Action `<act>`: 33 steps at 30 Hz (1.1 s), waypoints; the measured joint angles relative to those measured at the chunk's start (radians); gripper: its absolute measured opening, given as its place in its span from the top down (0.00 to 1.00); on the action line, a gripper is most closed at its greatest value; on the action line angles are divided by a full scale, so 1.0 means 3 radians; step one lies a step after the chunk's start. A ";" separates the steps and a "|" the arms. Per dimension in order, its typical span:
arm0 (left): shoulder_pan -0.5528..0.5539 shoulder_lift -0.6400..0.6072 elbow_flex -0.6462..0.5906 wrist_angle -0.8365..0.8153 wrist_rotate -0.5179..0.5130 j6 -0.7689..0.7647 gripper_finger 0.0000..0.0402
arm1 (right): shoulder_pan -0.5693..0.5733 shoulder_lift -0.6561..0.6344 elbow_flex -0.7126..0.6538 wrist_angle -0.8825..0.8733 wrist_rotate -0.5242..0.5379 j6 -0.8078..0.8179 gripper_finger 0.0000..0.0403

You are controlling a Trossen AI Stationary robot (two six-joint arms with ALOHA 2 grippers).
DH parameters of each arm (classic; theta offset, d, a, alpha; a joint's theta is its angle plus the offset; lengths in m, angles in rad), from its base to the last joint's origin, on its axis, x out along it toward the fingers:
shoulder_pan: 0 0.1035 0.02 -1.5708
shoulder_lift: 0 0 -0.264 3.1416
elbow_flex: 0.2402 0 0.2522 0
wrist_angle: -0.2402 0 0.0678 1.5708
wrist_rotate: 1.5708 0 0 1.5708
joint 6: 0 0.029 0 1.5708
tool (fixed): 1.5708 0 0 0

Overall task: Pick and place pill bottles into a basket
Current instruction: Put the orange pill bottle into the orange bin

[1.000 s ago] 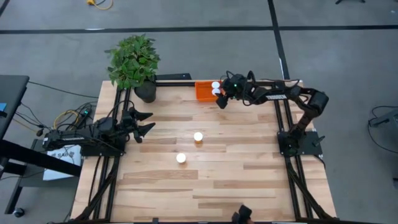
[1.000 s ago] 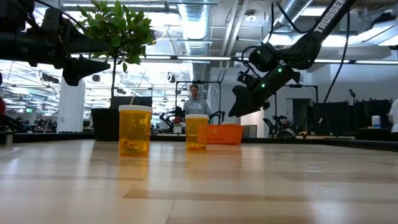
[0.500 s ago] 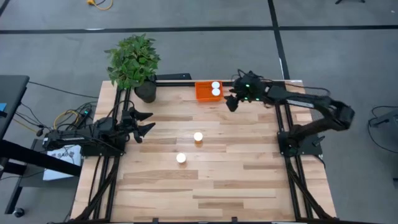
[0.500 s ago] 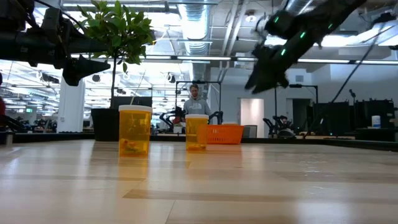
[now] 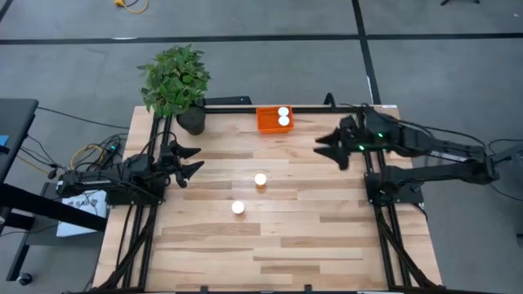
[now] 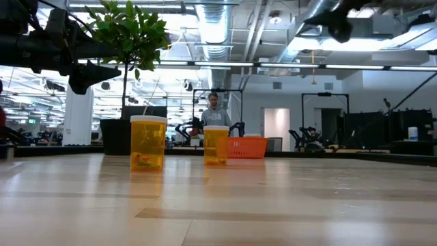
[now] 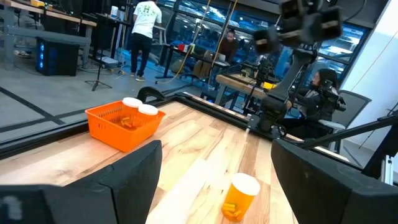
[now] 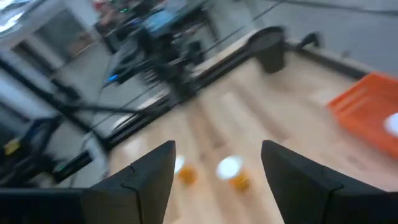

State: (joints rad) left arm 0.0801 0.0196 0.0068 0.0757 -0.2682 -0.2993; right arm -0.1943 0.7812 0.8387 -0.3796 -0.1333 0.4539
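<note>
Underfoot, so to speak, is a butcher-block table of pale wooden planks with darker streaks, framed by black metal rails and standing on a grey concrete floor crossed by dark lines. Seen from table height, the room behind is an open workshop with exposed ducts, strip lights and a person standing far off.

At the far edge of the table sits the basket, a bright orange rectangular bin with slotted plastic walls; two pill bottles lie in it, their round white caps showing side by side. Two more bottles stand upright and well apart from the basket near the table's middle: one farther back, the other nearer the front. Both are smooth amber cylinders, translucent, with what may be a few pills at the bottom.

A leafy green plant in a black pot stands at the far left corner, near the basket.

The right gripper hangs above the table's right side, away from the basket, its dark fingers spread with nothing between them. The left gripper waits over the left edge, its fingers likewise spread and empty.
</note>
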 joint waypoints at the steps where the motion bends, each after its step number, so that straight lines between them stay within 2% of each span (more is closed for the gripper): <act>1: 0.0000 0.0000 0.0000 0.0002 -0.0006 0.0003 0.27 | 0.0114 -0.0057 0.0000 -0.0083 0.0000 0.0005 0.42; 9: 0.0000 -0.0001 0.0001 0.0006 -0.0018 0.0042 0.27 | 0.0858 -0.0156 0.0000 -0.0266 0.0055 0.0319 0.42; 14: 0.0000 -0.0001 0.0000 0.0005 -0.0036 -0.0242 0.27 | 0.1179 -0.0029 0.0000 -0.0275 0.0295 0.0123 0.42; 17: 0.0000 -0.0001 0.0004 0.0029 -0.0255 -0.0192 0.27 | 0.1257 0.0032 0.0000 -0.0307 0.0405 -0.0018 0.42; 20: 0.0001 -0.0001 0.0023 0.0024 -0.0282 -0.0199 0.27 | 0.1257 0.0073 -0.0001 -0.0357 0.0514 -0.0058 0.42; 26: 0.0002 0.0000 0.0028 0.0091 -0.0355 -0.0618 0.27 | 0.1252 0.0120 -0.0001 -0.0456 0.0676 0.0021 0.42; 28: 0.0000 -0.0001 0.0034 0.0147 -0.0150 -0.0719 0.27 | 0.1252 0.0133 -0.0005 -0.0486 0.0709 0.0072 0.42; 33: -0.0045 0.0039 0.0043 0.0143 0.0633 -0.0673 0.27 | 0.1257 0.0214 -0.0001 -0.0471 0.0718 0.0177 0.42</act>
State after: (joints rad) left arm 0.0667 0.0314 0.0197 0.1185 -0.0784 -0.5012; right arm 0.1829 0.8452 0.8383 -0.5208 0.0822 0.5072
